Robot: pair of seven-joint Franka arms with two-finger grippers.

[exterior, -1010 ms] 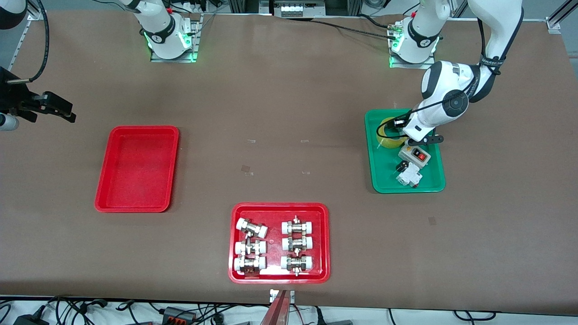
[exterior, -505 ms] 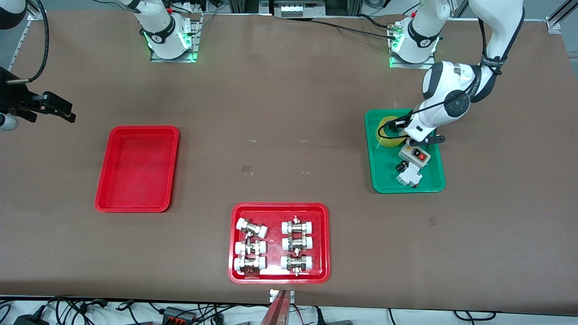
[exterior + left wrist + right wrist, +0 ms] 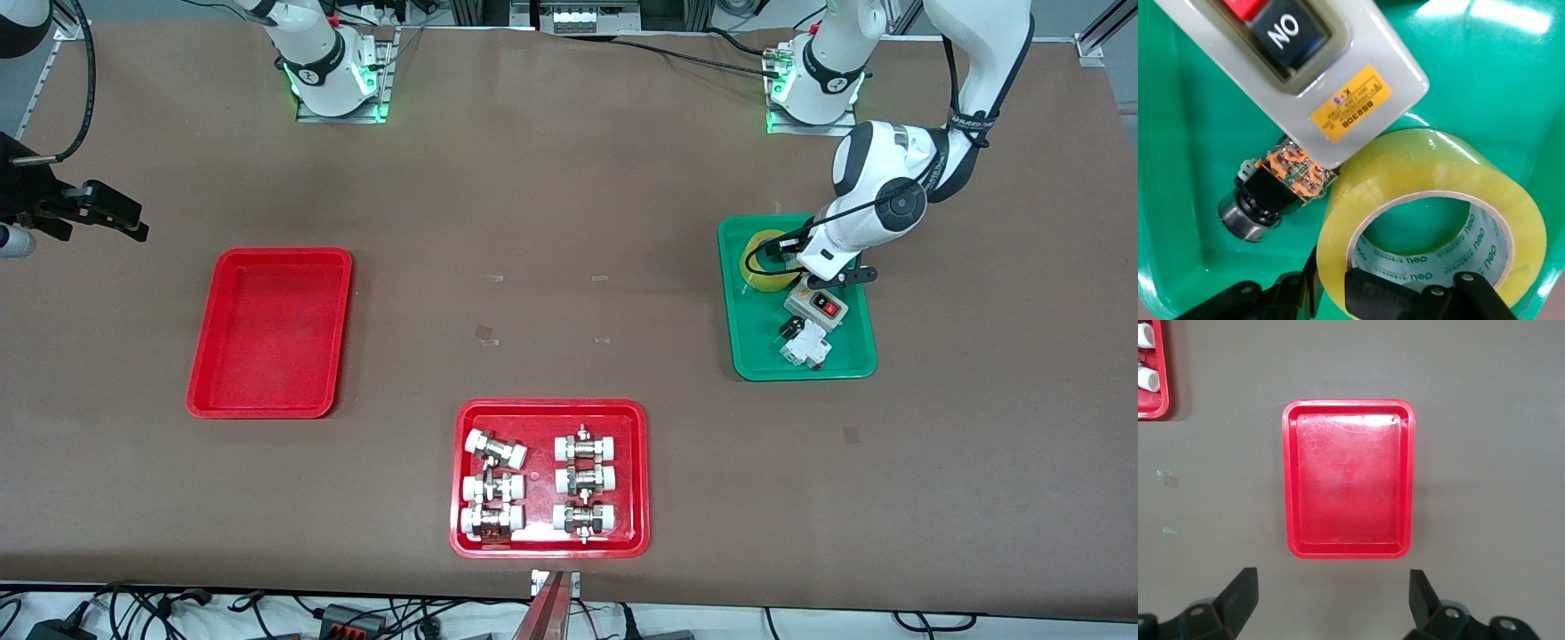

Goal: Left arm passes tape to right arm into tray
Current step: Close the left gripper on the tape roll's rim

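Note:
The yellow tape (image 3: 757,272) lies in the green tray (image 3: 756,348) at the left arm's end of the table. My left gripper (image 3: 782,251) is down on it. In the left wrist view one finger is inside the roll's hole and the other against its outer wall, so my left gripper (image 3: 1335,288) pinches the wall of the tape (image 3: 1438,167). The plain red tray (image 3: 271,333) lies bare at the right arm's end. My right gripper (image 3: 120,218) is open and empty, waiting in the air beside that tray (image 3: 1348,480), toward the table's end.
A grey switch box (image 3: 816,307) touches the tape in the green tray (image 3: 1178,167), with a white breaker (image 3: 805,347) nearer the camera. A wider red tray (image 3: 551,409) with several pipe fittings sits at the front middle.
My left gripper and wrist have shifted slightly over the tape. The right arm has not moved.

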